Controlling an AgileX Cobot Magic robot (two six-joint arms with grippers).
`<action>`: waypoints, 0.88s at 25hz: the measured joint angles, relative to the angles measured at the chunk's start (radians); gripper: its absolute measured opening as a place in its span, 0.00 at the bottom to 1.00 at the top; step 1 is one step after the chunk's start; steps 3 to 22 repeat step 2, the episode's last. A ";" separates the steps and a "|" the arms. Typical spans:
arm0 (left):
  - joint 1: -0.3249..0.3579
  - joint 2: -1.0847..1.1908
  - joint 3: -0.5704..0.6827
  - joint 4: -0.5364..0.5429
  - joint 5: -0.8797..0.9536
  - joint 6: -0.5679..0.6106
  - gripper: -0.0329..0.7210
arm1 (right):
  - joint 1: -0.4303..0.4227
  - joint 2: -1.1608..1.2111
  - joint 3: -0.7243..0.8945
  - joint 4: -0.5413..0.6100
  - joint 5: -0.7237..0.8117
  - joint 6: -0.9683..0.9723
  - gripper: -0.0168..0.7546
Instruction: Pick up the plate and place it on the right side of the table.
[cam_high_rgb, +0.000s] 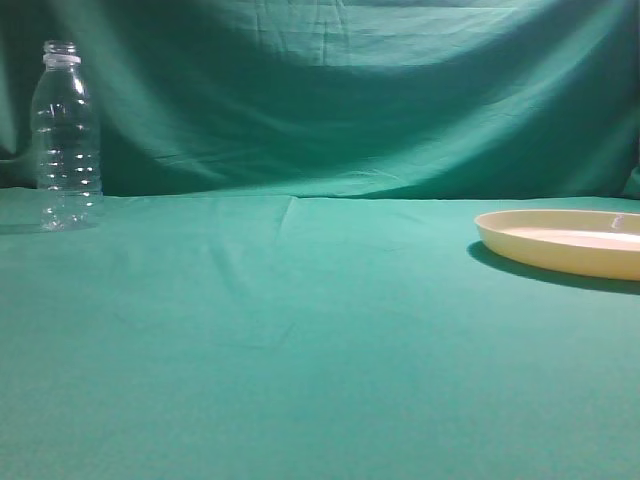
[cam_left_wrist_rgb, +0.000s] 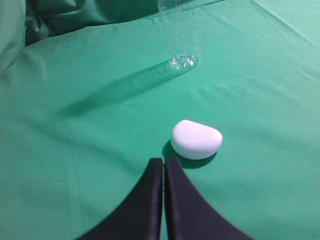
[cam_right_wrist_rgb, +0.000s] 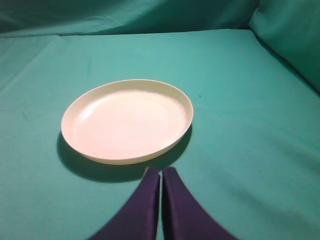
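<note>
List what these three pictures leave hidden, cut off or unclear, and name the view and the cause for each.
- Plate: exterior view, right part cut by the frame edge.
- Bottle: left wrist view, top cut by the upper edge.
- Small white object: left wrist view, too featureless to identify.
- Both arms: absent from the exterior view.

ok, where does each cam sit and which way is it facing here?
Exterior: low, near table height, facing the green backdrop; bottle far left, plate at right edge; no robot parts visible.
Left wrist: above the left hand, angled down and forward at a small white object and the bottle's base; its fingers are together.
Right wrist: above the right hand, angled down at the plate; fingers together, empty.
Shared: exterior and left wrist both show the bottle; exterior and right wrist both show the plate.
</note>
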 joint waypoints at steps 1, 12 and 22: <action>0.000 0.000 0.000 0.000 0.000 0.000 0.04 | 0.000 0.000 0.000 0.000 0.000 0.000 0.02; 0.000 0.000 0.000 0.000 0.000 0.000 0.04 | 0.000 0.000 0.000 0.000 0.000 0.000 0.02; 0.000 0.000 0.000 0.000 0.000 0.000 0.04 | 0.000 0.000 0.000 0.000 0.000 0.000 0.02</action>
